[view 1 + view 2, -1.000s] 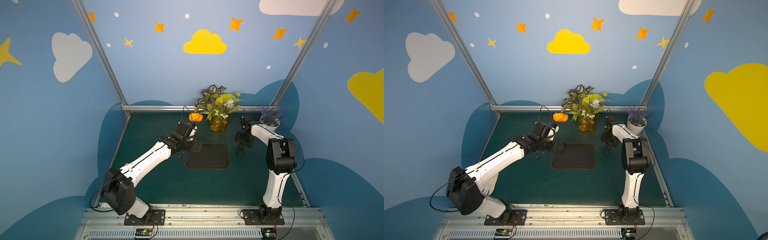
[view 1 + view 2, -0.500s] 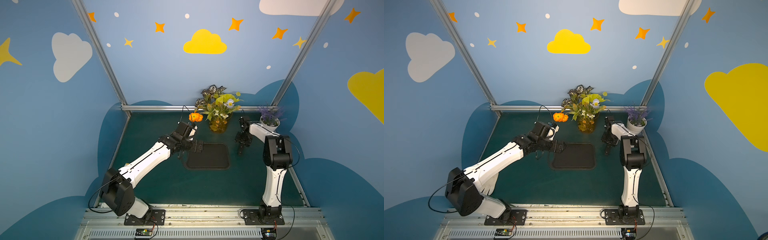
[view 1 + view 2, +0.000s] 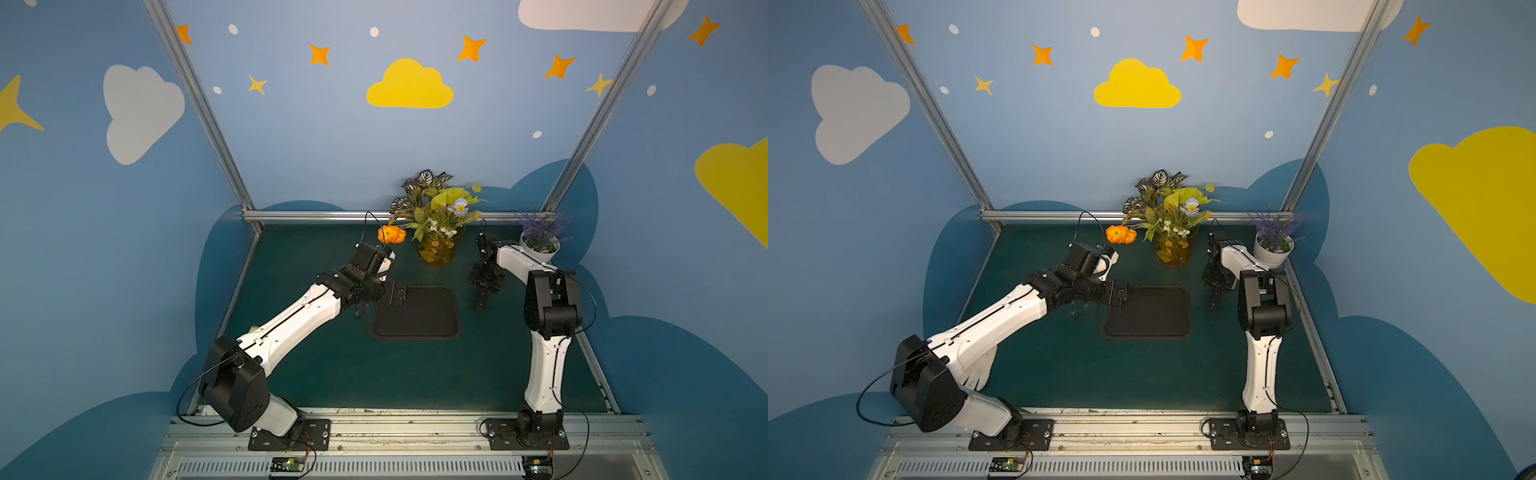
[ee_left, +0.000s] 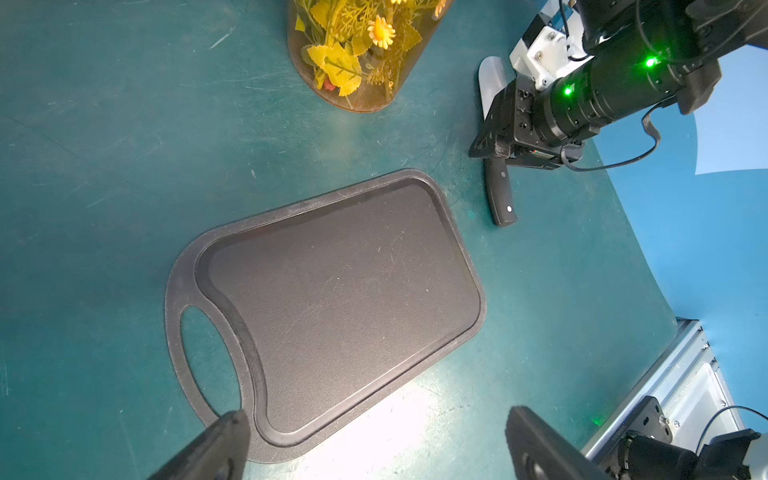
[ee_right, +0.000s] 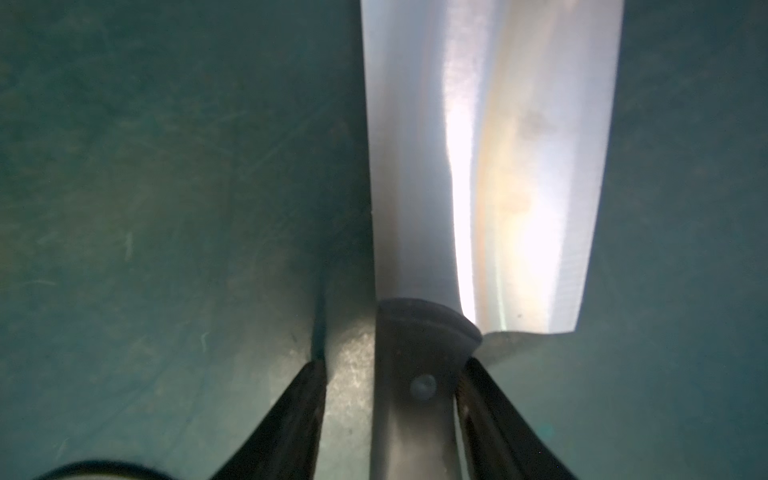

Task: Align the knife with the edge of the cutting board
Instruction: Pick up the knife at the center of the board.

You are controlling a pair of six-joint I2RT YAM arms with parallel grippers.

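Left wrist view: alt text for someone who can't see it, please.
A black cutting board lies flat on the green table; the knife lies off it, past the end opposite the handle hole, under the right gripper. The open left gripper hangs over the board's edge, and a vase of yellow flowers stands nearby.

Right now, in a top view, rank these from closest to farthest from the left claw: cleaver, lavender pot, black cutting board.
1. the black cutting board, directly beneath the left gripper.
2. the cleaver, beyond the board's opposite end.
3. the lavender pot, in the back right corner.
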